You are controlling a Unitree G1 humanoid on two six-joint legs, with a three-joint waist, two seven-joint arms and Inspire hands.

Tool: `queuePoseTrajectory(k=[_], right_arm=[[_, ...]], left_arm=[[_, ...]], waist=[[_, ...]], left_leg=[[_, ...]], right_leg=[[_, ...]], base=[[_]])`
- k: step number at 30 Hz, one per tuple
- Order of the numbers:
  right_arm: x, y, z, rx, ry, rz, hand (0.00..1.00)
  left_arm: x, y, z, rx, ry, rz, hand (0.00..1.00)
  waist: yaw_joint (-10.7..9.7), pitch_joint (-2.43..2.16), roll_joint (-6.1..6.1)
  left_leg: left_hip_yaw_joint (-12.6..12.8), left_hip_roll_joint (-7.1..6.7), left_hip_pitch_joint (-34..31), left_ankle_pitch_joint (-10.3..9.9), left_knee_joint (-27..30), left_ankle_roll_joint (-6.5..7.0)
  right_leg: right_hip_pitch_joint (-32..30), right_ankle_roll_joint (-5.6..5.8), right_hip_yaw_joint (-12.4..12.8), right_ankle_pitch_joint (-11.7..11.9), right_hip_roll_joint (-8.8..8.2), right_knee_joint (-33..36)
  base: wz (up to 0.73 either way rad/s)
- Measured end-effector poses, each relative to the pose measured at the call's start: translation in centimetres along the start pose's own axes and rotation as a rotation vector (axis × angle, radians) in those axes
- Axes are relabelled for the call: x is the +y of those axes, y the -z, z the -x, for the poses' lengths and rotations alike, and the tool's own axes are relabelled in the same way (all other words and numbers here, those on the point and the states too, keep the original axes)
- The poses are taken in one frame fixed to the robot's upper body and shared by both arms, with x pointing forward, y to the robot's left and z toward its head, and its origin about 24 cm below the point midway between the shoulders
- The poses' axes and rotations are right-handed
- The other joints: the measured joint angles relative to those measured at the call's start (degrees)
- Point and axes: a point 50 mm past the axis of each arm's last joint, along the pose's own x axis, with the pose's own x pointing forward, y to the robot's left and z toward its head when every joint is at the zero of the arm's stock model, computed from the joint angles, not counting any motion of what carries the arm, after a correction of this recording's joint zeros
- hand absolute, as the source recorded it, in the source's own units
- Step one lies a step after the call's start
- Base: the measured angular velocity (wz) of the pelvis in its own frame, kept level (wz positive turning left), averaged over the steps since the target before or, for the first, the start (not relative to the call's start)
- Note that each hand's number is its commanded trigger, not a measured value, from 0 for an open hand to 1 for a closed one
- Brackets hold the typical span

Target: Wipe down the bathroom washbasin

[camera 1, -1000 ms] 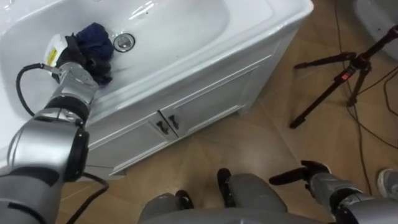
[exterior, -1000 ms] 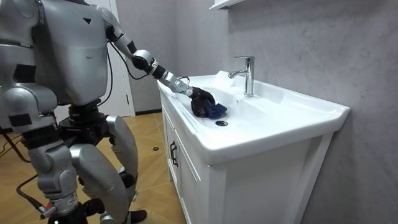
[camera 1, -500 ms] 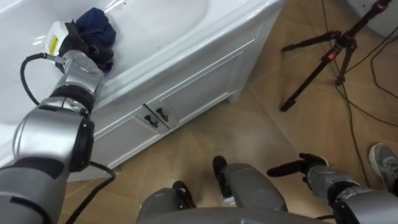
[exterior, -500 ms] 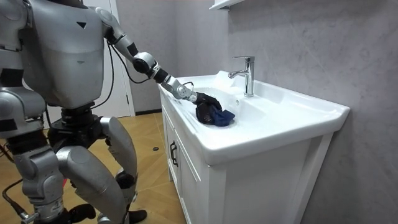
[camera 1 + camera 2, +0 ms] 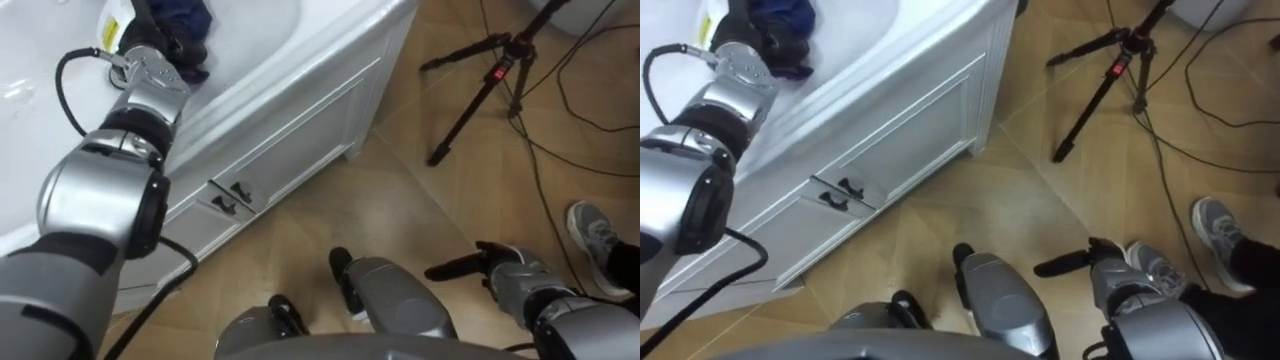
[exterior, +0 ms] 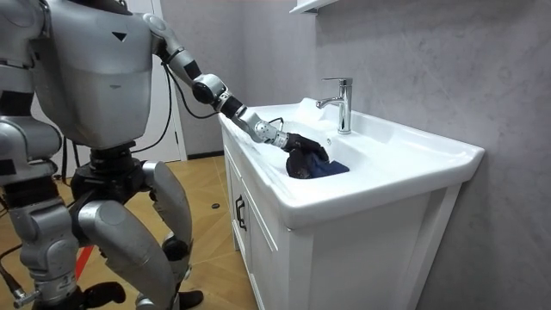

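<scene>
A grey-walled bathroom holds a white vanity cabinet point(image 6: 258, 232), with the robot standing in front of its doors on the room view's left. Its basin point(image 6: 405, 164) has a chrome faucet point(image 6: 342, 102) at the back. The left hand point(image 6: 297, 145), at 11 o'clock in the eye views, curls its fingers into a bunched dark blue cloth point(image 6: 325, 166) lying in the bowl, 7 o'clock from the faucet. Over the last second hand and cloth have slid further along the bowl (a wiping stroke under way, I judge). The right hand point(image 5: 503, 272) hangs at 5 o'clock, fingers loosely straight. No writing is legible.
</scene>
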Motion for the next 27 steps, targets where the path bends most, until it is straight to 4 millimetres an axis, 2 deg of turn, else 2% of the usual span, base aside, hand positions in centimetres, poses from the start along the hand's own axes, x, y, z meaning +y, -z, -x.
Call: queuePoseTrajectory(k=[10,12,19,25,27], right_arm=[[-0.8,0.0,0.0,-0.016,0.029,0.004,0.00],[-1.1,0.2,0.0,-0.011,0.035,0.004,0.00],[-1.8,2.8,0.0,0.053,0.047,0.012,0.00],[-2.0,4.0,0.1,0.085,0.039,0.032,0.00],[-2.2,4.3,0.2,0.095,0.042,0.031,0.00]], left_arm=[[1.0,-3.8,0.0,-0.130,-0.064,0.071,1.00],[1.0,-3.9,0.0,-0.139,-0.069,0.071,1.00],[1.0,-3.9,0.0,-0.144,-0.070,0.061,1.00],[1.1,-4.1,0.0,-0.150,-0.074,0.063,1.00],[1.4,-4.0,-0.1,-0.149,-0.079,0.059,1.00]], waist=[[-0.6,-0.08,0.38],[-0.9,-0.09,0.44],[-1.1,-0.17,1.03],[-0.8,-0.29,1.22],[-1.0,-0.53,1.42]], left_leg=[[1.0,-0.05,0.7,0.0,-0.6,-0.05],[1.3,-0.07,1.2,0.0,-0.8,-0.06],[2.0,-0.44,3.6,0.2,-2.6,-0.30],[3.9,-1.01,6.0,0.7,-4.6,-0.35],[4.0,-1.10,6.4,0.7,-5.2,-0.39]], right_leg=[[-0.3,0.00,1.5,0.0,0.44,0.5],[0.1,0.00,1.6,0.0,0.46,0.5],[1.5,0.08,2.3,-0.1,0.50,0.4],[2.4,0.17,4.1,-0.2,0.68,0.4],[2.7,0.21,4.2,-0.2,0.72,0.3]], base=[[-0.07],[-0.07],[-0.06],[-0.14],[-0.03]])
